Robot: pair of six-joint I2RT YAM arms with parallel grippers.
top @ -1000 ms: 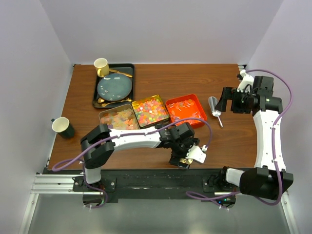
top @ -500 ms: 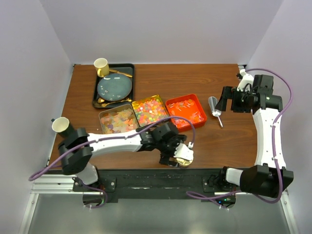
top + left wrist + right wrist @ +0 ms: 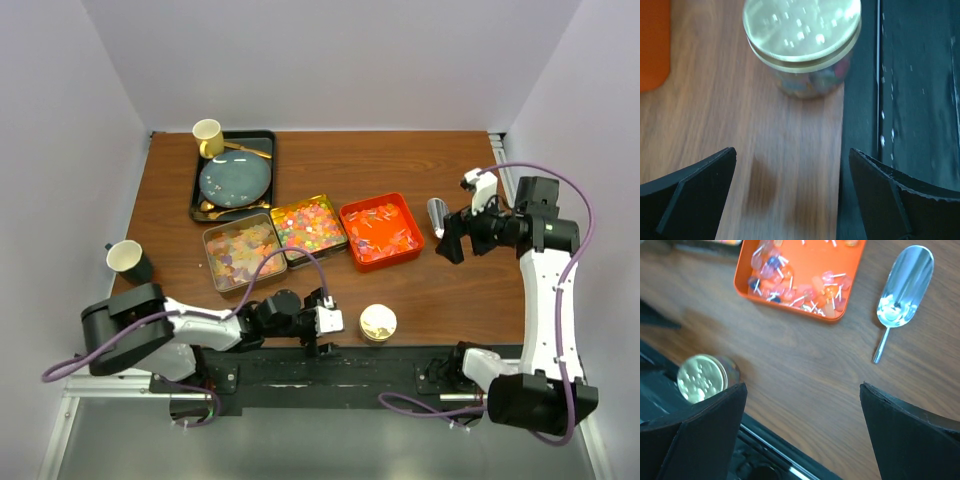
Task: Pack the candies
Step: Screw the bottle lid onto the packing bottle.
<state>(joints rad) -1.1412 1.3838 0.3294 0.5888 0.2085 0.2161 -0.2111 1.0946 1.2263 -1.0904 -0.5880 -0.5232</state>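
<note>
Clear glass jar (image 3: pixel 733 371) with round gold metal lid (image 3: pixel 802 30) holds mixed candies (image 3: pixel 812 84) and stands at the 6 o'clock edge of the wooden surface (image 3: pixel 400 170). At its 12 o'clock, more candies fill a silver tin (image 3: pixel 209 243), a gold tin (image 3: pixel 322 198) and an orange plastic tray (image 3: pixel 747 260). Left tool (image 3: pixel 792 195): spread wide, empty, withdrawn toward 9 o'clock since the earlier frame. Right tool (image 3: pixel 802 435): spread wide, empty

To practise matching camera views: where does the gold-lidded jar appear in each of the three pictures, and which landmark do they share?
Top external: gold-lidded jar low in the picture, just right of centre.
Left wrist: jar at top centre.
Right wrist: jar at lower left.
Shared landmark: orange tray, seen in all three.
</note>
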